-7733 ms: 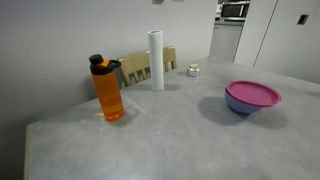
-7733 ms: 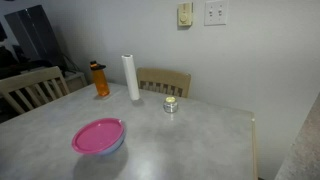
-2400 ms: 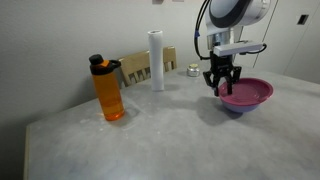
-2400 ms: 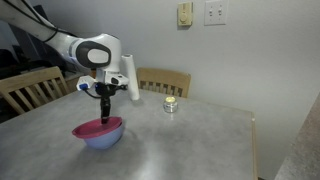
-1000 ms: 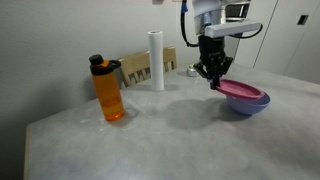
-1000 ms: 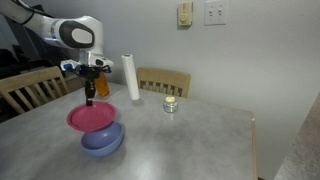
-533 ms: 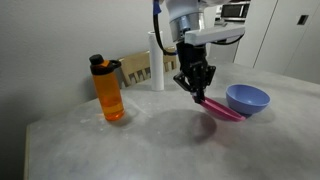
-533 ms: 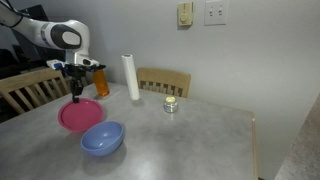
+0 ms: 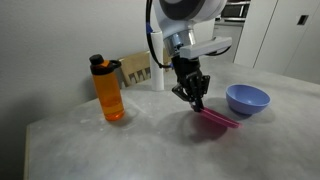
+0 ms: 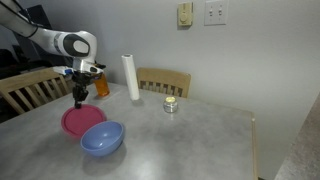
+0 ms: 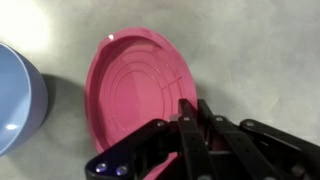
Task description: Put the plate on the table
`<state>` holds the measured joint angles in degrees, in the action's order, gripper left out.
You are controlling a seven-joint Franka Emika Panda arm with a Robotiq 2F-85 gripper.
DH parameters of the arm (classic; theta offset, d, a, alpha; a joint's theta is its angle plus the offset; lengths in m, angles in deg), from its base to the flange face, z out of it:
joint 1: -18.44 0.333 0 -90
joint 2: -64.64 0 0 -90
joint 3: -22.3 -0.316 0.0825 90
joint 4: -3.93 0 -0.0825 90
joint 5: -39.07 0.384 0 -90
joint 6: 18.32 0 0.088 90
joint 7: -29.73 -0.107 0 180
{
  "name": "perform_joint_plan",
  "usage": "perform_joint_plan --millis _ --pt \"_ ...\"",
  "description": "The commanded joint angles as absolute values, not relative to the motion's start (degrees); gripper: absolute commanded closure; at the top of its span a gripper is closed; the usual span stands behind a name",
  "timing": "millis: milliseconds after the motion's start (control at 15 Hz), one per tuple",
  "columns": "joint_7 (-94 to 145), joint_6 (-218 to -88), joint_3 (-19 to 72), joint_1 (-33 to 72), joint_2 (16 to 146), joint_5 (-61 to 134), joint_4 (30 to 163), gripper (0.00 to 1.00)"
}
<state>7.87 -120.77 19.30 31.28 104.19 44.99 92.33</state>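
Beside the blue bowl (image 9: 247, 99), the pink plate (image 9: 218, 119) hangs tilted and low over the grey mottled desk (image 9: 120, 150). Its raised side is pinched at the rim by the fingers (image 9: 194, 96), which are drawn close together on it. Whether the plate's lower edge touches the desk I cannot tell. From the wrist view the plate (image 11: 135, 90) shows its ringed inner face, with the dark fingers (image 11: 190, 122) gripping its near edge and a strip of desk (image 11: 260, 50) between it and the bowl (image 11: 15, 95). In an exterior view an orange bottle (image 9: 108, 88) stands well apart from the plate. In an exterior view a white paper towel roll (image 10: 130, 77) stands upright near a wooden chair back (image 10: 165, 80), with a small jar (image 10: 170, 104) on the desk by them
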Motion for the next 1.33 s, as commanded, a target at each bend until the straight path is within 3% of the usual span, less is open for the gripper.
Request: perform_joint_plan --millis 0,267,400,533,1000,1267 --pt "10.6 -113.2 18.9 31.2 110.3 44.0 84.5 0.97" --pt "12.6 -108.2 18.7 31.4 114.1 43.8 79.5 0.96" --pt "13.9 -106.4 18.7 31.5 114.9 43.5 77.9 0.65" --pt "15.9 -105.9 18.9 31.8 113.4 42.0 78.6 0.56" --pt "18.9 -111.4 17.7 30.1 96.3 43.9 92.9 0.06" --pt "26.0 -110.1 17.1 29.6 84.8 42.0 102.0 0.00"
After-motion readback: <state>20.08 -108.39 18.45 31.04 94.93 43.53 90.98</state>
